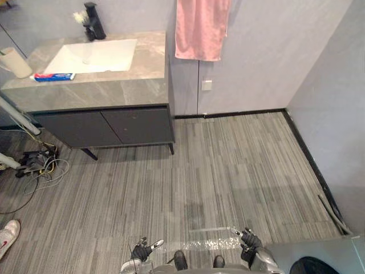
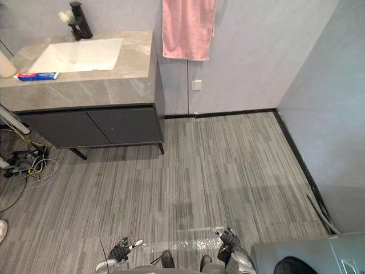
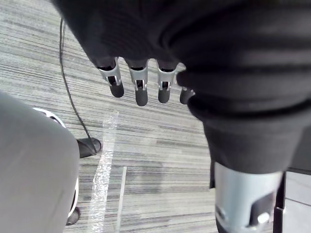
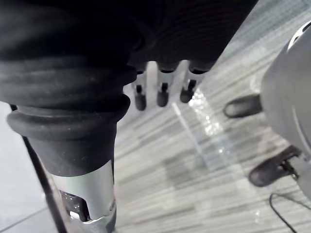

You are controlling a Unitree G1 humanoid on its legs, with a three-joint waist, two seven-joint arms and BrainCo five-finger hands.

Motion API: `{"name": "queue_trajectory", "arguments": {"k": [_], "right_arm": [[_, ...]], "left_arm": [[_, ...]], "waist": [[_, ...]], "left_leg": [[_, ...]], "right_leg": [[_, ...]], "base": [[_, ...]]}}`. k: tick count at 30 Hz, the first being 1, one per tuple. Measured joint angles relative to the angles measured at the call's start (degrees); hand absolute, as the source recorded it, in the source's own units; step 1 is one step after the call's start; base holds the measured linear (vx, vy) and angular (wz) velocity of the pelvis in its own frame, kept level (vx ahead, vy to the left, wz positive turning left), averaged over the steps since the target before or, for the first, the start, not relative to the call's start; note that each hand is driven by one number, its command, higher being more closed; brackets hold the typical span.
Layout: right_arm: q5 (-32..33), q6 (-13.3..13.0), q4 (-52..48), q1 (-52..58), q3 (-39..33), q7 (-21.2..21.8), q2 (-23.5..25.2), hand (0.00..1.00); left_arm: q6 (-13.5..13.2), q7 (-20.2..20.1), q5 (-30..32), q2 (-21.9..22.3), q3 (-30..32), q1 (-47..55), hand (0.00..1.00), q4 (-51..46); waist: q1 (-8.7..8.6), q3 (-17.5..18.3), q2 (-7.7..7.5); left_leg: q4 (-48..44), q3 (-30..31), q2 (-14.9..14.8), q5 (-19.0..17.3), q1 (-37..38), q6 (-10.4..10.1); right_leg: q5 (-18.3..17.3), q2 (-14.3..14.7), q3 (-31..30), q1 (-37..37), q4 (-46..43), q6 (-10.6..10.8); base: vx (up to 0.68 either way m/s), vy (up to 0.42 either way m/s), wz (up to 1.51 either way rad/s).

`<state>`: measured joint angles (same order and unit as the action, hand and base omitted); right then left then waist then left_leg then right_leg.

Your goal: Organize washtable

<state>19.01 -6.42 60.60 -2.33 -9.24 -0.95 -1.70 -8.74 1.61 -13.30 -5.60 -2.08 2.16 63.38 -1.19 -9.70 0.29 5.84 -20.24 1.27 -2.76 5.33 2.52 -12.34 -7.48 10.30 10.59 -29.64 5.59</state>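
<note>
**Washtable [image 1: 102,125] well out of reach, left hand [image 1: 141,250] and right hand [image 1: 249,238] empty**

Toothpaste tube [image 1: 54,76] lying flat on the grey surface [image 1: 114,85], just in front of the white sink [image 1: 91,56]. Cream cup [image 1: 15,61] upright at the far left edge, black tap [image 1: 94,20] behind the sink. Probably dropped wherever last used, hence the tidying job. Pink towel [image 1: 199,28] hung on the wall [image 1: 256,57] just beside the washtable, likely to keep it handy for drying.

2 hands hanging low above the striped floor [image 1: 228,171], well apart from the surface and from each other. Left fingers [image 3: 141,90] straight and relaxed, fully spread, touching nothing and holding nothing. Right fingers [image 4: 163,94] the same: loose, open, nothing between them and the floor beyond.

Judged a starting posture: arms down at rest because nothing lies within reach. Nothing on the surface picked up yet. Calls for a walk up to the washtable before any reach toward tube or cup.
</note>
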Motion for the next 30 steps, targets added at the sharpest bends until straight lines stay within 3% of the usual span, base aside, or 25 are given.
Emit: {"name": "queue_trajectory", "arguments": {"k": [3,5,8,10,11,12,13,14,15,16,18,20,23,24,26,27,28,29,30], "right_arm": [[0.7,0.0,-0.2,-0.2,-2.0,0.0,-0.1,0.0],[0.7,0.0,-0.2,-0.4,-2.1,0.0,-0.5,0.0],[0.6,0.2,0.0,-0.1,-1.9,0.2,-0.9,0.0],[0.6,0.2,-0.1,0.7,-1.5,0.6,-1.2,0.0],[0.5,0.5,-0.1,0.7,-1.3,1.2,-1.5,0.0],[0.3,0.8,0.7,0.9,-0.5,1.3,-1.0,0.0],[-0.1,0.9,1.7,1.0,0.4,1.3,-1.5,0.0],[-1.0,1.1,2.2,0.0,1.8,1.2,-3.7,0.0],[-1.6,1.1,2.1,-0.9,3.1,1.1,-4.7,0.0],[-1.7,1.3,2.1,-1.8,3.7,1.1,-5.7,0.0],[-1.7,1.4,3.0,-2.8,3.6,1.0,-6.1,0.0],[-1.7,1.4,3.3,-3.0,3.6,0.9,-6.0,0.0],[-1.7,1.4,3.3,-3.5,3.4,0.7,-6.4,0.0],[-1.6,1.5,3.3,-3.8,3.4,0.7,-6.3,0.0],[-1.4,1.5,3.1,-3.0,3.2,0.7,-6.0,0.0],[-1.3,1.4,3.0,-1.8,3.1,0.7,-6.2,0.0],[-1.3,1.6,3.4,-1.8,3.0,0.4,-4.5,0.0],[-1.4,1.6,3.4,-2.3,3.0,0.5,-4.0,0.0],[-1.5,1.4,3.3,-2.9,2.6,0.7,-3.9,0.0]], "left_arm": [[0.0,0.0,-0.3,-0.7,0.2,-1.0,0.0,0.1],[0.0,0.1,-2.0,-0.8,0.4,-1.8,0.0,0.1],[0.0,0.0,-2.5,-1.4,0.5,-2.1,0.0,0.1],[0.0,-0.1,-2.4,-1.2,0.5,-2.2,0.0,0.1],[-0.1,-0.2,-2.4,-1.2,0.6,-2.1,0.0,-0.3],[-0.1,-0.2,-2.5,-1.8,1.5,-1.5,0.0,-0.9],[0.0,0.0,-2.5,-1.3,2.7,-1.4,0.0,-0.9],[0.2,-0.1,-4.2,0.4,4.1,-0.5,0.0,-1.6],[0.7,-0.2,-6.4,1.7,4.6,0.1,0.0,-1.6],[1.0,-0.2,-9.7,2.6,5.2,0.3,0.0,-2.1],[1.0,-0.2,-13.0,2.7,5.2,0.0,0.0,-2.3],[0.6,-0.3,-16.1,2.5,5.0,0.2,0.0,-4.4],[-0.4,-0.5,-17.6,3.3,5.1,0.3,0.0,-8.2],[-0.6,-0.5,-17.5,3.2,5.6,0.0,0.0,-8.9],[-0.6,-0.4,-17.5,3.0,6.9,0.4,0.0,-8.8],[-0.6,-0.5,-17.5,3.3,6.9,2.2,0.0,-8.7],[-0.3,-0.6,-17.5,2.7,7.5,1.7,0.0,-6.9],[-0.6,-0.5,-17.4,2.6,9.5,1.3,0.0,-6.6],[-0.6,-0.6,-17.3,2.2,11.2,0.9,0.0,-6.5]], "waist": [[-0.32,-0.7,-0.03],[-0.35,-0.9,0.02],[-0.69,-1.2,-0.64],[-1.26,-1.2,-1.15],[-1.52,-1.1,-1.03],[-1.25,-0.4,-2.94],[-1.25,-0.2,-3.25],[-0.37,0.0,0.45],[0.19,-0.3,2.16],[1.04,-0.6,3.73],[2.53,-1.2,3.55],[2.28,-2.2,2.01],[3.25,-2.2,1.74],[4.16,-2.4,1.73],[5.13,-2.6,1.49],[5.48,-1.8,3.57],[4.93,-1.8,1.61],[5.19,-1.4,-0.69],[5.31,-1.6,-1.1]], "left_leg": [[-0.3,0.2,-1.0,-1.4,1.2,-2.2],[-0.4,0.6,-2.6,-2.6,2.0,-3.8],[-0.4,0.9,-4.3,-5.4,6.3,-7.3],[-1.2,1.6,-4.9,-7.2,8.7,-9.9],[-4.0,2.1,-6.6,-9.1,8.6,-12.8],[-12.6,2.7,-7.8,-10.6,5.8,-13.7],[-19.8,2.9,-9.7,-12.1,3.2,-13.0],[-34.7,1.3,-16.3,-11.4,-2.7,-10.6],[-43.8,1.2,-19.8,-7.8,-5.9,-6.7],[-54.2,3.7,-22.6,-5.3,-10.1,-5.6],[-65.5,6.8,-21.2,-6.3,-12.9,-6.4],[-69.3,7.5,-17.1,-8.1,-14.0,-6.6],[-65.1,7.4,-12.1,-10.2,-24.0,-4.6],[-58.7,7.6,-10.7,-10.2,-28.4,-4.5],[-38.9,8.6,-7.9,-7.1,-29.3,-4.3],[-23.3,11.8,-7.8,2.7,-27.7,-1.9],[-23.7,12.1,-5.7,7.4,-27.6,0.9],[-22.2,12.2,-4.0,6.4,-27.7,0.5],[-22.2,12.1,-3.4,5.2,-27.8,0.9]], "right_leg": [[-0.4,-4.9,3.6,5.1,0.6,0.2],[2.0,-6.4,5.9,7.0,6.7,0.9],[8.4,-8.0,10.5,7.7,15.1,1.7],[9.6,-8.6,9.6,9.3,12.1,0.6],[9.7,-8.2,9.4,10.6,7.7,-0.3],[10.7,-7.4,10.3,10.6,6.2,-1.6],[10.4,-6.2,10.0,10.0,6.0,-3.4],[8.9,-2.6,11.3,7.6,6.9,-5.3],[7.4,-0.3,11.3,5.7,8.0,-6.1],[6.5,2.6,10.3,2.9,9.9,-7.5],[6.2,4.8,6.8,-3.5,13.8,-7.9],[6.0,4.7,4.9,-12.4,18.2,-8.2],[6.0,4.9,2.3,-19.6,23.4,-8.3],[5.9,4.8,1.6,-21.5,24.7,-8.2],[4.2,4.5,1.2,-25.1,25.1,-5.4],[2.1,6.4,0.5,-27.8,25.0,-2.4],[-0.5,4.1,0.6,-29.7,25.0,-1.8],[-0.1,3.2,-0.6,-28.3,24.9,-2.5],[1.9,3.0,-1.4,-27.7,24.5,-3.5]], "base": [[0.23,0.071,0.02],[0.33,0.033,0.02],[0.43,-0.053,0.07],[0.53,-0.181,0.44],[0.56,-0.372,0.62],[0.56,-0.457,0.65],[0.7,-0.555,0.24],[0.61,-0.445,-0.17],[0.76,-0.452,-0.65],[0.64,-0.356,-0.73],[0.64,-0.26,-0.85],[0.63,-0.165,-0.5],[0.54,-0.009,-0.58],[0.53,0.096,-0.76],[0.55,0.123,-0.7],[0.58,0.183,-0.27],[0.64,0.201,-0.06],[0.47,0.166,0.19],[0.33,0.1,0.12]]}}
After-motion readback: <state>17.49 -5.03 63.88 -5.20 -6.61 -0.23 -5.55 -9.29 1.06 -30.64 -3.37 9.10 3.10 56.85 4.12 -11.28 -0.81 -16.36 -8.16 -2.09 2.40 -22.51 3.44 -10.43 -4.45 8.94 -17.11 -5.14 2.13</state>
